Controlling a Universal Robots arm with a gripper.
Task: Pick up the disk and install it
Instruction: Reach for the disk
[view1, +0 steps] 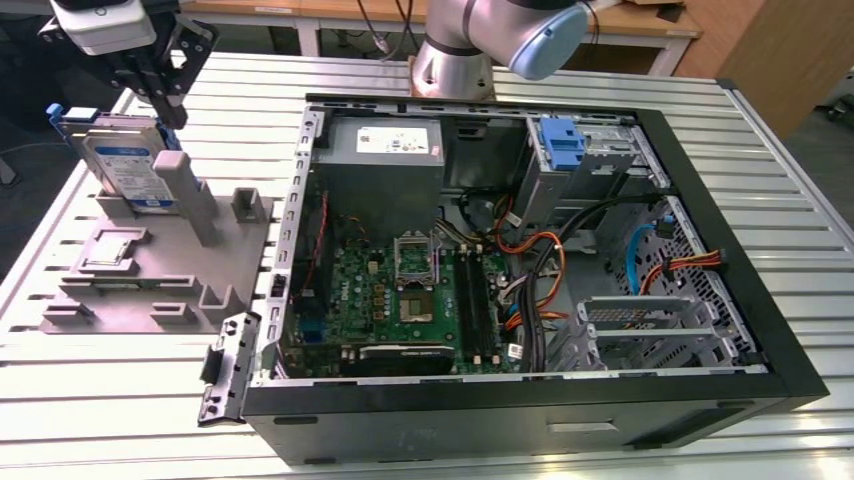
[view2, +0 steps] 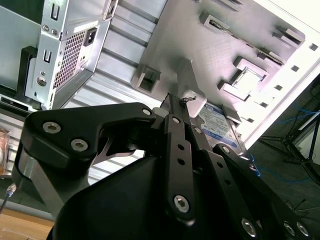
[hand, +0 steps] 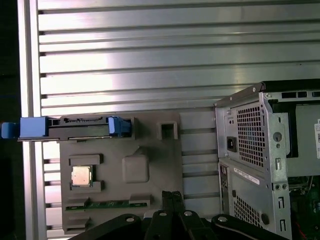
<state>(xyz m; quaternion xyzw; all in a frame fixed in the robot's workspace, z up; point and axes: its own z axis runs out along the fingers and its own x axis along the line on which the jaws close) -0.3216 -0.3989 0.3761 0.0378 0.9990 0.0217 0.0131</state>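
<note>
Currently the disk (view1: 124, 165) stands on edge in the grey fixture (view1: 134, 285) on the desk (view1: 120, 400). A post (view1: 183, 195) props it, likely to expose its top edge for grasping. End effector (view1: 167, 100) hangs near that edge, fingers closed together and empty.

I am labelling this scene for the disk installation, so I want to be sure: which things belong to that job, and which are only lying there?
Belong to the job: the disk, standing upright in the grey holder; the gripper close beside it; the open computer case.
Only lying about: the processor chip and the memory stick on the same holder.
</note>
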